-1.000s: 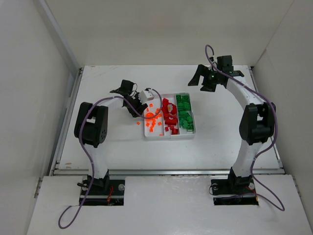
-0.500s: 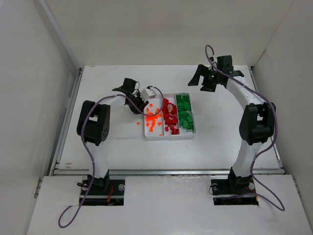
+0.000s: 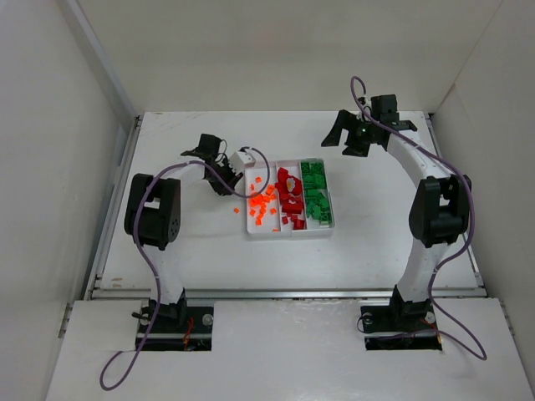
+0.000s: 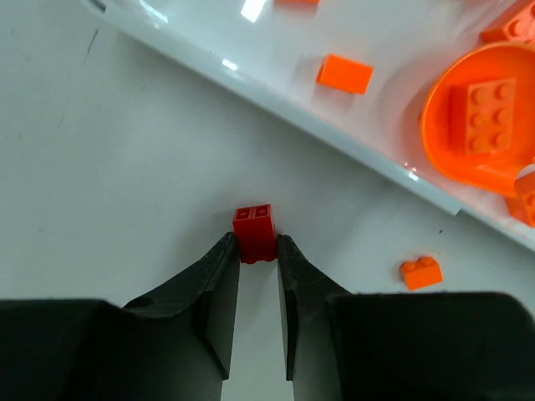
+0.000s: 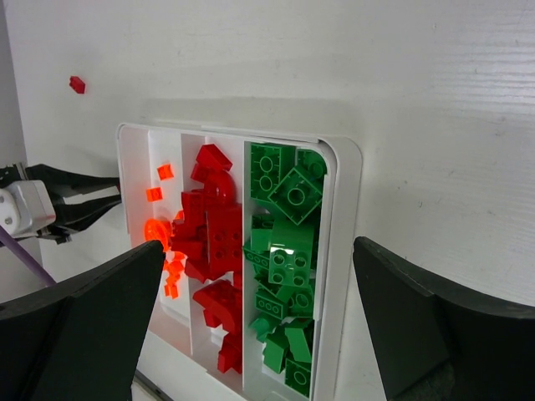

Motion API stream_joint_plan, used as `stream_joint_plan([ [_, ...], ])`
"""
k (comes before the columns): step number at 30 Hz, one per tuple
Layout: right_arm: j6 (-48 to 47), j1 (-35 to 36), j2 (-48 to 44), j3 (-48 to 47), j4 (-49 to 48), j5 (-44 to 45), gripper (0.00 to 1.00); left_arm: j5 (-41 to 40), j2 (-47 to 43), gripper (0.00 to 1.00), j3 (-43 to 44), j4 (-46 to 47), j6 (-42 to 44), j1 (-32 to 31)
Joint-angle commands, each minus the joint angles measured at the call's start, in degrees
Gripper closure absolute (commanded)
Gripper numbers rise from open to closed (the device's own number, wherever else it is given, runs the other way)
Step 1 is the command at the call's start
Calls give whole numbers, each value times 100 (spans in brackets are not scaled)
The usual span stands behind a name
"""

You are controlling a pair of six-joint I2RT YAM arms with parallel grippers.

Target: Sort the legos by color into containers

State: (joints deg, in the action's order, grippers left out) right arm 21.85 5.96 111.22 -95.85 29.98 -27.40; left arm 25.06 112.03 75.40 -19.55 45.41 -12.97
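Left gripper (image 4: 256, 246): narrow, its two fingertips (image 4: 226, 255) press on both sides of one small red brick (image 4: 254, 230), so it is gripping this brick
Red brick: it lies on the table (image 4: 109, 167) on its side, just beside the left long wall of the tray (image 4: 318, 121), near the far left corner of the tray, but not touching it
Next to it: one small orange brick (image 4: 420, 272) lies on the table, near the red brick and just outside the same wall
Behind the wall: in the left compartment there is a flat orange piece (image 4: 344, 73) and an orange round dish (image 4: 451, 159) with an orange six-stud brick (image 4: 478, 115) lying in it
Tray: white, about in the middle of the table, its long sides run from the near edge toward the far edge
Compartments: orange legos (image 5: 160, 230) in the left one, red legos (image 5: 213, 234) in the middle one, green legos (image 5: 288, 251) in the right one
Right gripper (image 5: 259, 245): wide open and holding nothing, above the far right part of the table, well apart from the tray
Alone on the table: one tiny red piece (image 5: 77, 83), apart from the tray on its orange side
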Motion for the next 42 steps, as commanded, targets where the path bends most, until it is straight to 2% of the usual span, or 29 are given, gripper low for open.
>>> stream_joint_plan([
  [1, -66, -42, -311, -109, -124, -11, 0, 104, -366, 100, 80, -436, 92, 137],
  [8, -66, -42, -311, 5, -176, -11, 0, 1027, -366, 100, 1161, -550, -691, 15],
  [11, -66, -42, -364, 128, -238, -11, 0, 1080, -366, 100, 1495, -445, -743, -511],
  [16, -127, -42, -469, 312, -299, -11, 0, 1089, 196, 100, 1873, -444, -937, -1048],
  [23, -286, -42, -531, 366, -132, 94, 0, 1036, 689, 91, 2242, 29, -1385, -1532],
  [28, -348, -42, -531, 304, -80, 94, 0, 685, 873, 69, 2375, 320, -1736, -1586],
  [29, -348, -42, -531, 304, -80, 94, 0, 589, 926, 60, 2462, 320, -1789, -1586],
  [30, -400, -42, -531, 252, -80, 94, 0, 492, 926, 55, 2462, 320, -1842, -1586],
  [33, -400, -42, -531, 251, -80, 94, 0, 359, 865, 45, 2585, 320, -1895, -1586],
  [39, -400, -42, -478, 199, -80, 42, 0, 211, 443, 47, 2840, 382, -2351, -1366],
  [40, -400, -42, -417, 146, -80, 42, 0, 88, 443, 49, 2840, 434, -2535, -1253],
  [42, -400, -42, -417, 93, -80, 42, 0, -701, 303, 52, 2893, 435, -2590, -1147],
])
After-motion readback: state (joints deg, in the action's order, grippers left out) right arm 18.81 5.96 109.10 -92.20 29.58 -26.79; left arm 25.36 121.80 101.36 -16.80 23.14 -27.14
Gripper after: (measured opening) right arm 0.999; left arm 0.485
